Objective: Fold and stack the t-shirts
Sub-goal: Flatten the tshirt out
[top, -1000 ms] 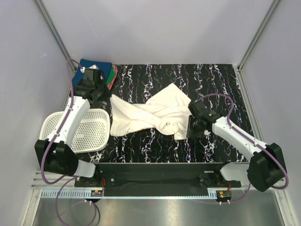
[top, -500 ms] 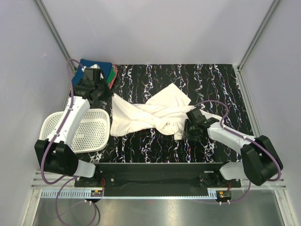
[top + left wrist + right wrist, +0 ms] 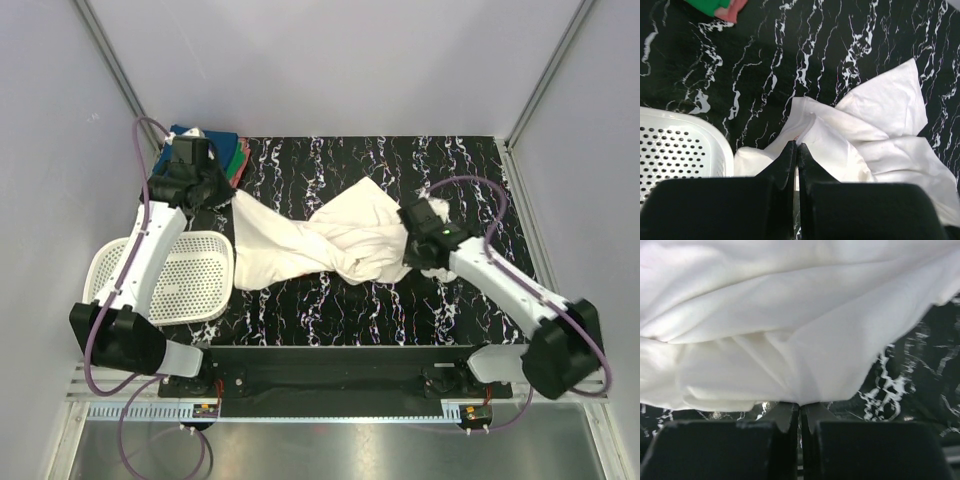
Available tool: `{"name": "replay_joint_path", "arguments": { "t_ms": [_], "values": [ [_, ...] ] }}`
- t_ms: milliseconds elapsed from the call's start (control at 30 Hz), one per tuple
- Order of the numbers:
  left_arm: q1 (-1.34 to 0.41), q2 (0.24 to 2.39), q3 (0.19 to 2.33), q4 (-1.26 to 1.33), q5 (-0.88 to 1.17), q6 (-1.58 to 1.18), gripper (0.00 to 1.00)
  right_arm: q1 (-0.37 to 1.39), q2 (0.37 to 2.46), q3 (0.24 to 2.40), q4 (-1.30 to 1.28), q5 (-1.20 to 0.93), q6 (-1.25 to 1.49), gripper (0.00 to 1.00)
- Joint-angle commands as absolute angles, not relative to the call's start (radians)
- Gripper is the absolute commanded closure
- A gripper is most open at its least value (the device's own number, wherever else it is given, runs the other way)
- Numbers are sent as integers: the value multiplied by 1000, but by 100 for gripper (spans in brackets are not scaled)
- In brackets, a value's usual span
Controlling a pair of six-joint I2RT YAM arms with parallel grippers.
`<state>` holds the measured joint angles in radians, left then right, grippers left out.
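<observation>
The black marbled table (image 3: 330, 160) sits between pale walls, and on it we see the white t-shirt (image 3: 310, 245) lying twisted like a rope, its long axis running from far left to middle right. Our left gripper (image 3: 222, 193) is pinched closed on its far-left corner and our right gripper (image 3: 410, 250) on its bunched right end, so we judge that spreading it means pulling outward along that axis. The cloth looks creased and its print is hidden; the folded stack (image 3: 232, 155) sits in the far-left corner.

I count 1 loose white tee (image 3: 320, 240), 3 folded tees (image 3: 224, 139) in a stack that I can see — plus 1 mesh basket (image 3: 198, 272).
</observation>
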<state>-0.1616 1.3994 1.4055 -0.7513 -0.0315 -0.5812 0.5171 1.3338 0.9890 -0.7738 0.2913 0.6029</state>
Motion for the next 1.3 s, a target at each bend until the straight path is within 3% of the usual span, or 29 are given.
{"name": "replay_joint_path", "arguments": {
  "t_ms": [0,300,467,500,600,633,667,767,900,1167,1267],
  "values": [
    [-156,1329,1473,-782,-150,-572,100,523,1151,1151,-1082,503,660,100],
    [-155,1307,1502,-861,-219,-558,100,486,1278,1548,-1318,591,579,100],
    [-155,1305,1439,-838,-183,-549,100,388,1483,1644,-1160,298,373,100],
    [-155,1308,1427,-827,-169,-549,100,344,1523,1669,-1131,134,350,100],
    [-155,1313,1362,-787,-120,-563,100,318,1719,1728,-1010,-73,308,99],
    [-155,1312,1347,-782,-114,-568,100,319,1779,1764,-1000,-96,308,96],
    [-155,1313,1330,-778,-101,-569,100,318,1887,1849,-1011,-153,289,83],
    [-155,1316,1316,-769,-94,-568,100,318,1963,1914,-1017,-125,305,60],
    [-155,1318,1316,-759,-89,-560,100,314,1833,1780,-934,-103,324,50],
    [-155,1335,1319,-752,-83,-554,100,221,1661,1398,-801,-89,423,58],
    [-155,1338,1315,-739,-75,-554,100,181,1670,1307,-718,-152,442,52]
  ]
}}
